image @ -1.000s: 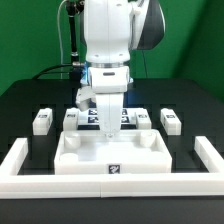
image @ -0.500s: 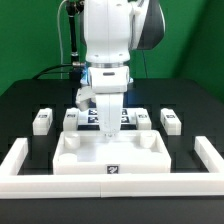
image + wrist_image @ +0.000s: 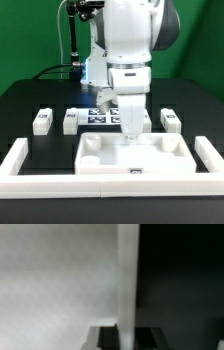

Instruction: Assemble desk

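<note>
The desk's white tray-like top (image 3: 135,158) lies inside the white border, toward the exterior view's right. My gripper (image 3: 130,134) stands upright over its back rim and is shut on that rim. In the wrist view the rim (image 3: 128,280) runs as a pale strip between my dark fingers (image 3: 106,339), with the gripper (image 3: 128,340) closed on it. The white tray floor is on one side of the strip and the black table on the other. Short white legs stand behind the top: two at the left (image 3: 41,121) (image 3: 70,120) and two at the right (image 3: 170,119), one of them partly hidden by the gripper.
Long white bars form a border: left bar (image 3: 15,160), front bar (image 3: 60,186), right bar (image 3: 209,155). The marker board (image 3: 99,115) lies behind the top, partly hidden by my arm. A black cable (image 3: 70,45) hangs at the back.
The arm has moved toward the exterior view's right, and the desk top has slid that way with it. The legs have stayed in place.
</note>
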Controlling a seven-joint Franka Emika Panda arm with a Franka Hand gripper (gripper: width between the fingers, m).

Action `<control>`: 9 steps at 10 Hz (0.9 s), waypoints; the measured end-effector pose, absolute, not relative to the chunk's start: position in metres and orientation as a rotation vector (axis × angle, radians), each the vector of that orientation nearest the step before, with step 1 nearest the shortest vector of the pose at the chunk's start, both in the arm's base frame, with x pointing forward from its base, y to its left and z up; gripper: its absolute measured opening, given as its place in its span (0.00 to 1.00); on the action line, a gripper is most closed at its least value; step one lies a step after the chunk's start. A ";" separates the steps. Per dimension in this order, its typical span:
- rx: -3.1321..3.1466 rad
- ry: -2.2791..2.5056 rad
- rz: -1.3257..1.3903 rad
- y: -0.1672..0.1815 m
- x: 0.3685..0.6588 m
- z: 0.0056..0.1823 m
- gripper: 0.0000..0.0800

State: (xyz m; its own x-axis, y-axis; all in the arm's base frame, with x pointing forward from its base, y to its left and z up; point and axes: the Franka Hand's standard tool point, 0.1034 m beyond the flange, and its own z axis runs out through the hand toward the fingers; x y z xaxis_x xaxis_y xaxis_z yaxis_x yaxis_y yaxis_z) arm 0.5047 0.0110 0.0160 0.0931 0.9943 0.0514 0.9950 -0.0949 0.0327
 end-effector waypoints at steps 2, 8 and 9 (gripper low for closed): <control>-2.289 -2.135 -0.120 0.027 0.517 0.016 0.07; -2.271 -2.119 -0.079 0.034 0.524 0.016 0.07; -2.271 -2.119 -0.079 0.033 0.524 0.016 0.16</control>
